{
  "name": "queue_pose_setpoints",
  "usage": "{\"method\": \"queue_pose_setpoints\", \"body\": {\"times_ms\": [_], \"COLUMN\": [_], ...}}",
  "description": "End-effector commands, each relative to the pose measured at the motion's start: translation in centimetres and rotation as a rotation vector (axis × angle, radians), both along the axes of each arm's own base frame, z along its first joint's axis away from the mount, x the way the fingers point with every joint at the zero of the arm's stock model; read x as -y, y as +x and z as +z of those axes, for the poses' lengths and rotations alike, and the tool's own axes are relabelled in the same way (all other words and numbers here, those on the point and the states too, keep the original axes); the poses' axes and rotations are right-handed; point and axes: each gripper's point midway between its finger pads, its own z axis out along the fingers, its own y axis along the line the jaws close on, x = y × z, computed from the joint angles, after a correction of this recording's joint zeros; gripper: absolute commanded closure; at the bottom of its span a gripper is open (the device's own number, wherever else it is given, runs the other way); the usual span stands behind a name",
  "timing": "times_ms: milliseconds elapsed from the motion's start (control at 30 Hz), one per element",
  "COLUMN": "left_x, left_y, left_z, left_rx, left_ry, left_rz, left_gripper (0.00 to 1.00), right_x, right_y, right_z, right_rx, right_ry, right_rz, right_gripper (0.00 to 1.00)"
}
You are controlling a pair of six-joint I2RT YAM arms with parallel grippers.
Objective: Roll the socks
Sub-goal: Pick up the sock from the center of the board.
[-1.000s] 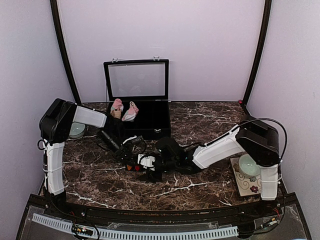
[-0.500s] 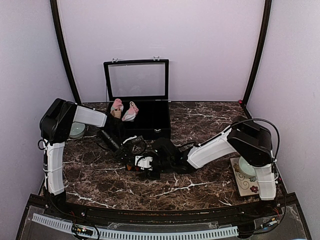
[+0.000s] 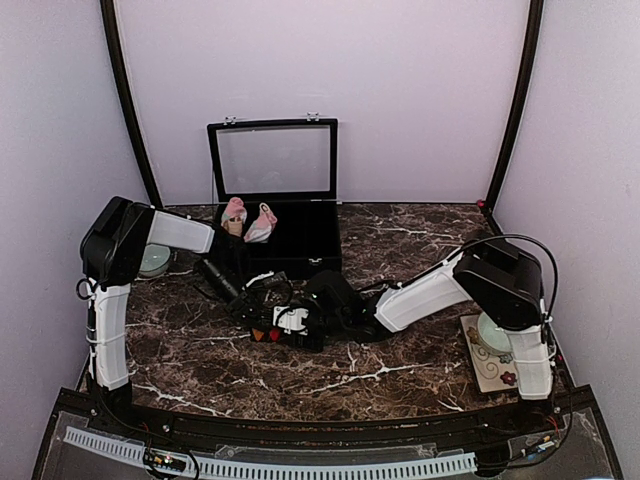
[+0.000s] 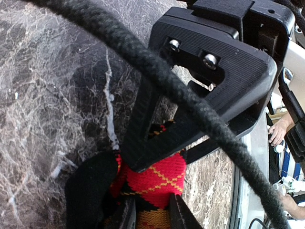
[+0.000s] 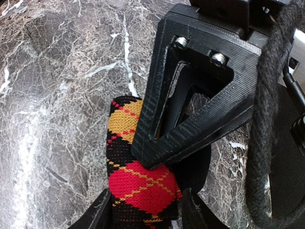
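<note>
Black glass-lidded case (image 3: pixel 310 262) is standing open at the table's back, behind both grippers. The pink spotted sock (image 3: pixel 263 224) is lying at its left end, just beside a pink-topped roll (image 3: pixel 233 211). A pale bowl (image 3: pixel 154 262) is sitting behind the left arm. Another bowl (image 3: pixel 497 330) is resting on a flowered mat (image 3: pixel 490 378) at right, partly hidden by the right arm. Centre-front, between the arms and well apart from the case, the argyle sock (image 5: pixel 141 183) is lying on the table. The left gripper (image 4: pixel 153 217) is pinching it, fingers (image 4: pixel 127 215) pressing its orange diamond from both sides. The right gripper (image 5: pixel 145 214) is straddling the red diamond, fingers (image 5: pixel 97 214) standing apart and right against the fabric; cannot tell if squeezing. The other gripper's ribbed black finger and a braided cable (image 4: pixel 102 34) are blocking each wrist view. Dark brown marble table (image 3: pixel 400 240) is showing white veins; lilac walls (image 3: pixel 420 90) and black corner poles (image 3: pixel 128 100) are enclosing it.
</note>
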Motion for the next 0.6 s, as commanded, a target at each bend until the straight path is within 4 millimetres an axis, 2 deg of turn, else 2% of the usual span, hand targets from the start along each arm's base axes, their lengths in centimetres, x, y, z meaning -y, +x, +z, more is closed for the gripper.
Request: {"method": "queue_pose_setpoints", "body": {"times_ms": [0, 100, 267, 400, 433, 467, 500, 533, 567], "left_x": [-3.0, -2.9, -2.9, -2.8, -2.8, -2.7, -2.7, -2.7, -3.0], "left_y": [-1.2, -1.1, -0.9, -0.8, -0.8, -0.6, -0.3, 0.0, 0.5], "left_z": [-4.5, -4.5, -4.6, -4.4, -4.2, -3.9, -3.4, -2.9, -2.5], "left_rx": [-0.047, -0.047, -0.043, -0.032, -0.022, 0.001, 0.029, 0.058, 0.107], "left_ry": [0.184, 0.187, 0.188, 0.183, 0.179, 0.169, 0.158, 0.147, 0.156], "left_rz": [-0.04, -0.039, -0.035, -0.036, -0.037, -0.034, -0.027, -0.016, -0.011], "left_gripper": [0.72, 0.72, 0.72, 0.72, 0.64, 0.51, 0.19, 0.03, 0.01], "right_x": [0.1, -0.1, -0.5, -0.2, -0.2, 0.0, 0.2, 0.5, 0.9], "right_y": [-0.4, -0.9, -1.9, -2.5, -2.5, -2.5, -2.5, -2.5, -2.6], "right_z": [-1.2, -1.2, -2.3, -3.8, -4.1, -4.8, -5.4, -6.0, -6.8], "right_rx": [-0.004, -0.012, -0.058, -0.133, -0.16, -0.196, -0.233, -0.274, -0.316], "right_ry": [-0.033, -0.032, -0.062, -0.106, -0.121, -0.145, -0.168, -0.189, -0.214], "right_rz": [0.008, 0.025, 0.052, 0.047, 0.034, 0.017, -0.008, -0.037, -0.064], "right_gripper": [0.53, 0.54, 0.63, 0.79, 0.85, 0.89, 0.91, 0.94, 0.95]}}
